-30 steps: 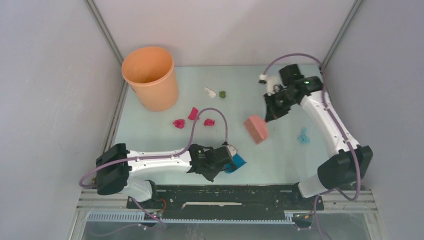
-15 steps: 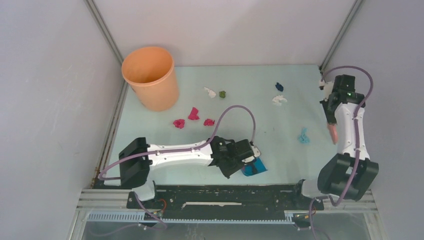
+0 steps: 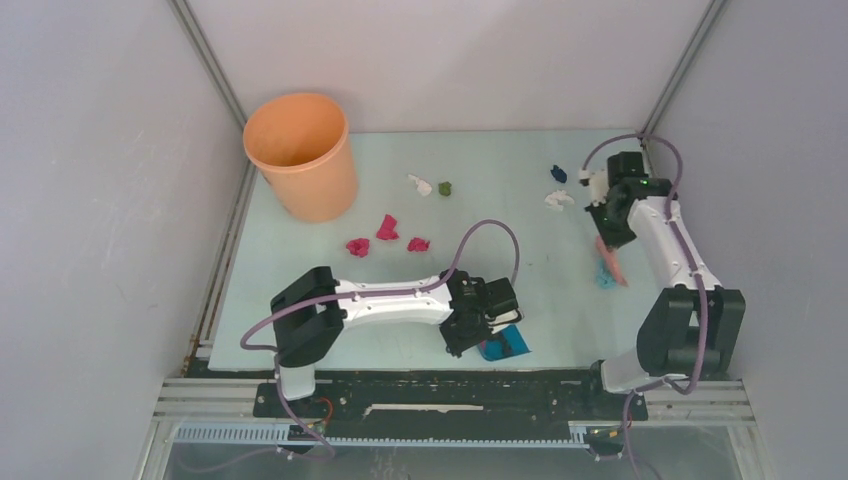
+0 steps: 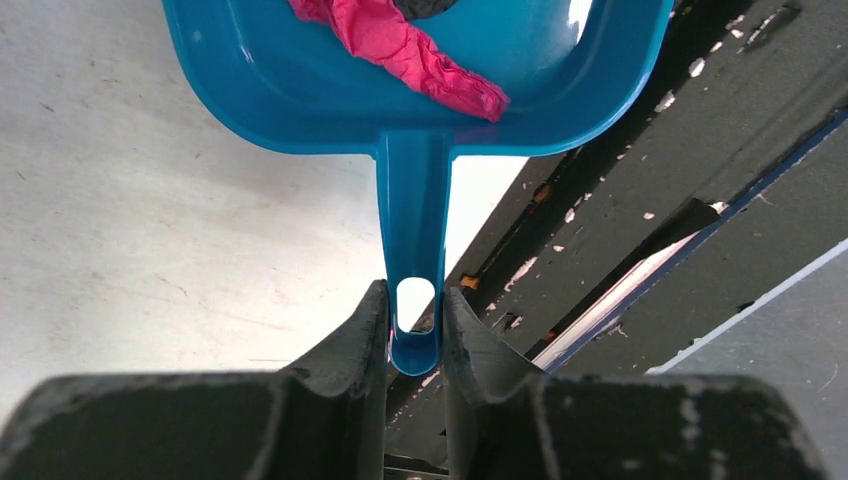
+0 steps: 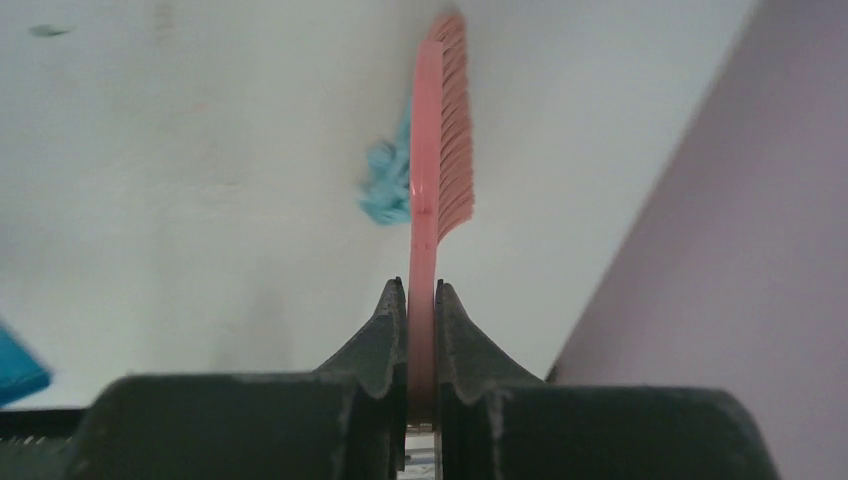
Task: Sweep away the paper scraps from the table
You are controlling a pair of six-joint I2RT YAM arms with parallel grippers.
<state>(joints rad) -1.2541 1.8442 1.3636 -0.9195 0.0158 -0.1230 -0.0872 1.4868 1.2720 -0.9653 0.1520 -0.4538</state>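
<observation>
My right jaws pinch the pink brush (image 5: 437, 120) beside a light blue scrap (image 5: 383, 190); my left jaws pinch the blue dustpan (image 4: 300, 90) by its handle.

Mint table (image 3: 500, 215) — paper scraps (image 3: 387, 229) scattered, orange bucket (image 3: 322, 190)

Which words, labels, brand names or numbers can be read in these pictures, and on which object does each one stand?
None: no text can be read in any view. The orange bucket, the blue dustpan, the pink brush and the table show plain surfaces with no print, label or number.
</observation>
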